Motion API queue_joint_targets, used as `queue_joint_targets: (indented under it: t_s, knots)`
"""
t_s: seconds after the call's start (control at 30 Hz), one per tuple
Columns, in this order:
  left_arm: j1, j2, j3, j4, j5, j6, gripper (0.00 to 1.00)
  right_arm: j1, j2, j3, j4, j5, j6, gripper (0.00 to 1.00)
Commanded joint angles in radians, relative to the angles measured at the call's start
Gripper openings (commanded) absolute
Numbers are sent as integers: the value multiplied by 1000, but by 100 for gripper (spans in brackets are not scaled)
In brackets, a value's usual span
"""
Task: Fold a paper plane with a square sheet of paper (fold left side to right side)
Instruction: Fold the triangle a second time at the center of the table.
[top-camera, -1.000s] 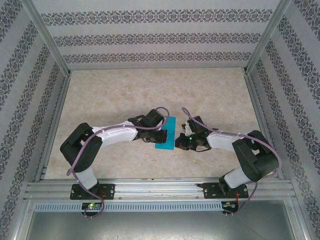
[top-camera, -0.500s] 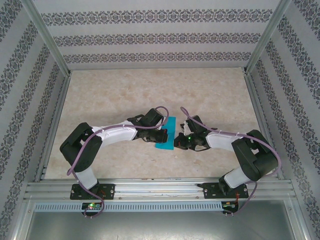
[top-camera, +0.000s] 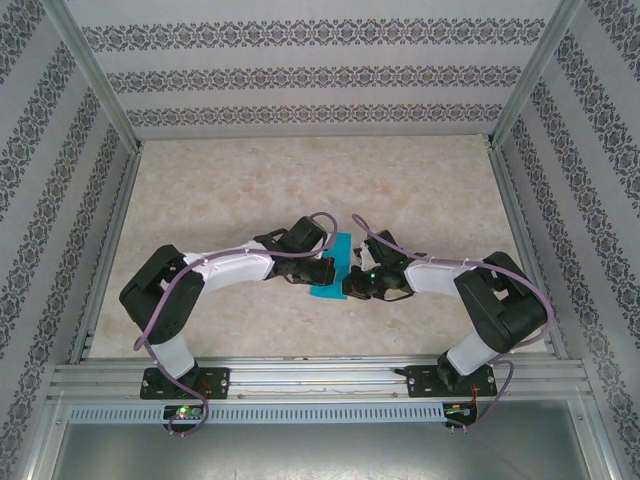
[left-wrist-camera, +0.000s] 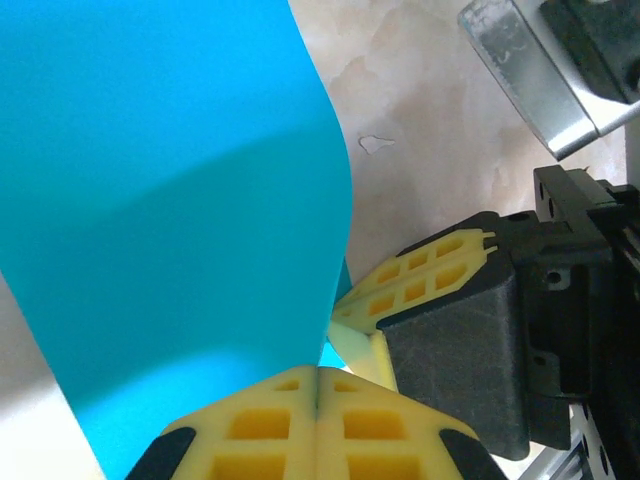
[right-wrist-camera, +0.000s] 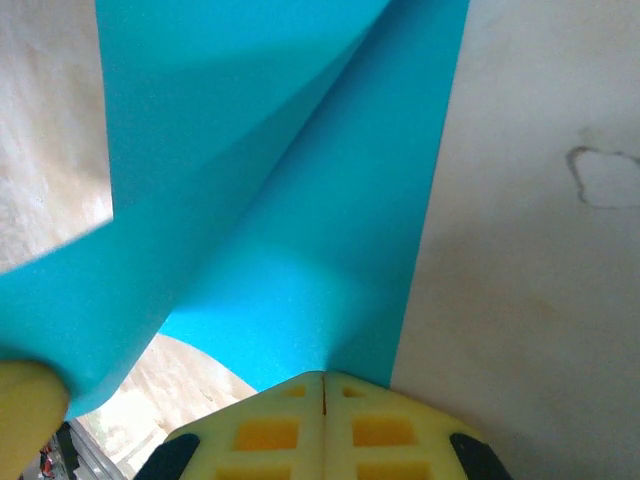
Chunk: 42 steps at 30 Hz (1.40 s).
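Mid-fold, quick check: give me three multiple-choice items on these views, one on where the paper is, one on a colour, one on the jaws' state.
1. Where is the thin teal-blue square sheet of paper?
A. by the far wall
B. between the left gripper and right gripper
C. beside the left arm's base
2. What colour are the moulded finger pads?
A. yellow
B. red
C. white
3. How do the jaws stand?
A. both open
B. left open only
C. both shut on the sheet

B: the overhead view shows it between the two wrists.
A: both wrist views show yellow pads.
C: in each wrist view the pads meet with the sheet pinched at the seam.
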Motion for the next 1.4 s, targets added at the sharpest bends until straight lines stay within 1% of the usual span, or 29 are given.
queue_joint_targets:
  t_s: [0.0, 0.2, 0.53, 1.03, 1.37]
  knots:
    - [32, -22, 1, -23, 7, 46, 0, 8, 25, 19, -100, 44, -41, 0]
    - [63, -11, 6, -41, 53, 110, 0, -7, 26, 49, -167, 61, -96, 0]
    - [96, 44, 29, -46, 78, 169, 0, -18, 39, 76, -178, 33, -124, 0]
    - [121, 103, 58, -65, 78, 213, 0, -30, 87, 133, -263, 58, -184, 0]
    - [131, 129, 81, -81, 42, 235, 0, -35, 94, 137, -279, 64, -196, 0]
